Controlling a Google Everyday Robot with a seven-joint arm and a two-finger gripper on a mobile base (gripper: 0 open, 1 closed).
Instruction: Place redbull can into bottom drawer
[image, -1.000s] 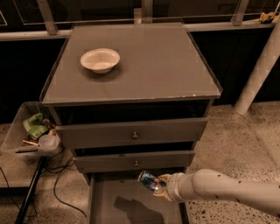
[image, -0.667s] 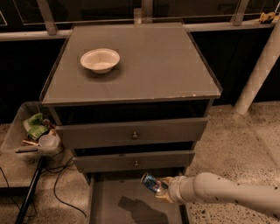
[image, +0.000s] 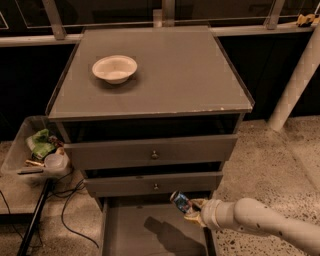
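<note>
End effector pinching redbull can above open bottom drawer

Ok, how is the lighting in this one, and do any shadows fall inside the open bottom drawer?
Camera view: lit from above, cabinet top even, background dark. Same view: the gripper, holding the redbull can over the bottom drawer's right side, casts a dark shadow on the drawer floor, below-left of the can; the white bowl shows a soft shadow at its base.
</note>
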